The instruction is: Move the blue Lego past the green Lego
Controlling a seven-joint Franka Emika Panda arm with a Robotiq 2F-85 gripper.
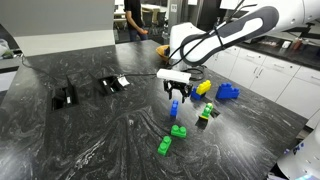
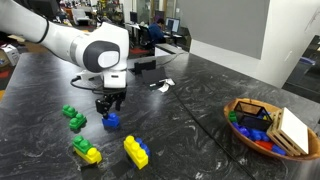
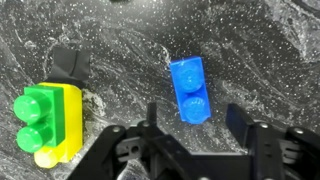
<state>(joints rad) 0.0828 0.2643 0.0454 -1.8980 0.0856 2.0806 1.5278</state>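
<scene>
A: Hovering over what, exactly?
B: The tool hangs just above the blue Lego, its fingers spread wide and clasping nothing.
A: Where is that brick?
B: It lies flat on the dark marbled desk, apart from a green-on-yellow brick. A green Lego lies nearby.

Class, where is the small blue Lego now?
In the wrist view, the blue Lego lies on the table under the open claw, right of a green-yellow stack.
</scene>
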